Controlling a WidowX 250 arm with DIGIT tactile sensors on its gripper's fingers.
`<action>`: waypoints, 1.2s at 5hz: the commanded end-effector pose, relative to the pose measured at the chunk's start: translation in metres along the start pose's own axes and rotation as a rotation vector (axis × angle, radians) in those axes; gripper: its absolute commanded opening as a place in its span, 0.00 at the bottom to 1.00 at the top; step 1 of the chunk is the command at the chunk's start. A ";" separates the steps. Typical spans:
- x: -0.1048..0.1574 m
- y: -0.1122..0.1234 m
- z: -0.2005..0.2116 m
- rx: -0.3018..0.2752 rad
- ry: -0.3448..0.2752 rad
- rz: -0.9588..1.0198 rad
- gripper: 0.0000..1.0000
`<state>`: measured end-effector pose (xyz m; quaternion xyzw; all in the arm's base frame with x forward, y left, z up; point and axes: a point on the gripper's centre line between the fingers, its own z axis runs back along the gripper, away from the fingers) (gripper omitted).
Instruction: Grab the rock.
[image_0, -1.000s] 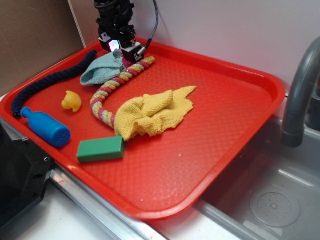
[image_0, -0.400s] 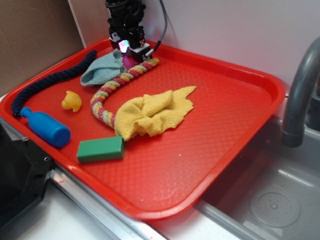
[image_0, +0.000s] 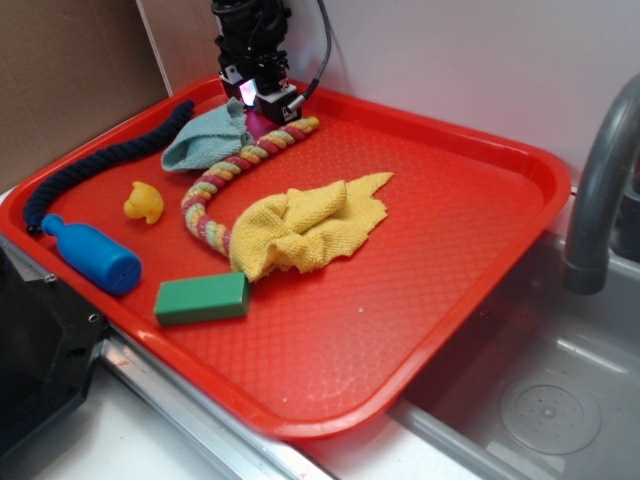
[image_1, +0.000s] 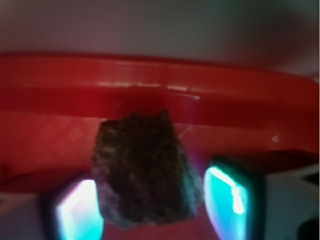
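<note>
The rock (image_1: 142, 167), a lumpy dark brown-grey stone, fills the middle of the wrist view, just in front of the tray's back rim. My gripper (image_1: 155, 202) has one glowing pad on each side of it, tight against its flanks. The rock's underside is at the tray floor. In the exterior view my gripper (image_0: 262, 105) is low at the tray's back left, beside the teal cloth (image_0: 205, 135) and the end of the braided rope (image_0: 240, 165). The rock is hidden under the gripper there.
On the red tray (image_0: 480, 240) lie a yellow cloth (image_0: 310, 225), yellow duck (image_0: 144, 203), blue bottle (image_0: 92, 255), green block (image_0: 201, 298) and dark blue rope (image_0: 100, 165). A wall stands right behind the gripper. A sink and faucet (image_0: 600, 190) are at the right.
Over the last second my gripper moved right and toward the tray's back rim, away from the teal cloth. It has barely shifted in the last 0.4 s.
</note>
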<state>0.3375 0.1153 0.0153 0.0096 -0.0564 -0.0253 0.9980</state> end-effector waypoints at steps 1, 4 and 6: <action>-0.024 -0.024 0.084 0.040 -0.073 0.036 0.00; -0.078 -0.093 0.220 -0.238 0.004 -0.112 0.00; -0.081 -0.082 0.232 -0.215 -0.012 -0.211 0.00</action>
